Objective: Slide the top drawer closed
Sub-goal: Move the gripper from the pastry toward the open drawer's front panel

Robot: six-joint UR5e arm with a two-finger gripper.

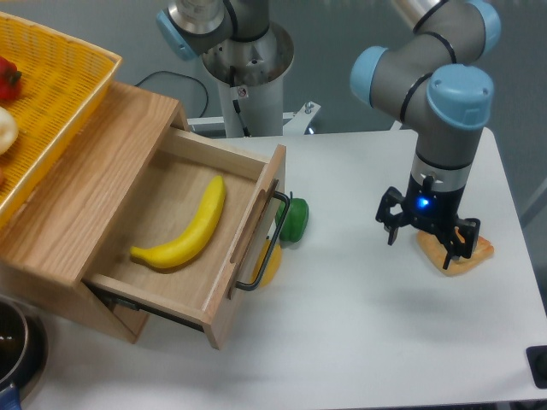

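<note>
You have the top drawer [184, 235] standing pulled out of the oak cabinet [94, 184] at the left of the white table [376, 333], its flat front panel facing right and its thin black bar handle [265, 248] running along that panel. Inside the drawer you can see a yellow banana [190, 227] lying diagonally on the wooden floor, clear of the front panel. Just beyond the handle, a green object [296, 220] sits on the table touching or nearly touching the drawer front, and a bit of something yellow [270, 266] shows just below it behind the handle; you cannot tell what either is. On top of the cabinet at far left rests a yellow woven basket [60, 81] with something red at its edge. Your gripper [427, 235] hangs well to the right of the drawer, pointing down over a tan, toast-like piece [466, 254] near the table's right edge; its black fingers look spread apart and hold nothing. A dark round pot rim [15, 346] peeks in at the near left corner.
</note>
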